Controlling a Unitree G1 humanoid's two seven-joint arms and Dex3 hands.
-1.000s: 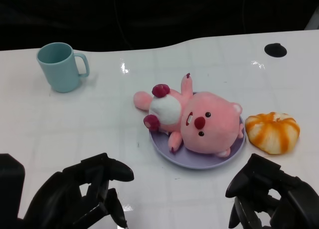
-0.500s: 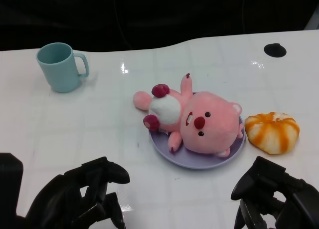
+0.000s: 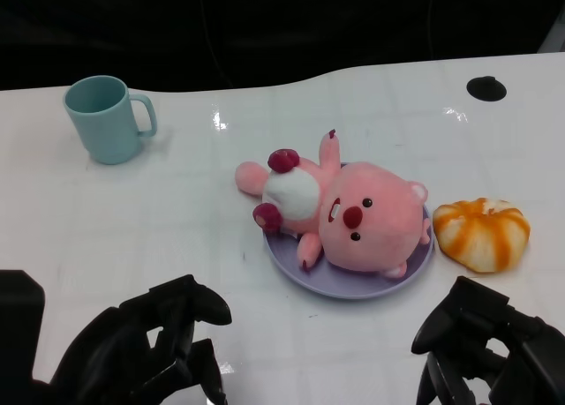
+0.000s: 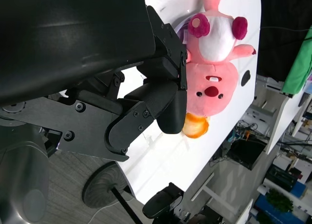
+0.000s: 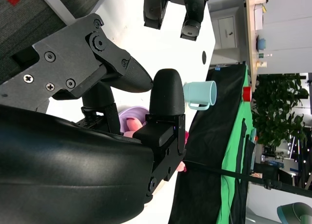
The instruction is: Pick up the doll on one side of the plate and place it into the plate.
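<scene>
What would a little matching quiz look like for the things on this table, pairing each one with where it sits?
Things:
1. doll
2. mug
3. orange-and-white squishy toy
4. black round spot

Places:
A. far left of the table
B. just right of the plate
C. lying on the purple plate
D. far right, near the table's back edge

Pairs: 1-C, 2-A, 3-B, 4-D

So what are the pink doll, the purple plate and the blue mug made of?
Doll: soft plush fabric, judging by its fuzzy, matte surface and rounded stuffed shape. Plate: probably plastic, smooth with a slight sheen. Mug: looks like matte plastic, though glazed ceramic can't be ruled out.
</scene>
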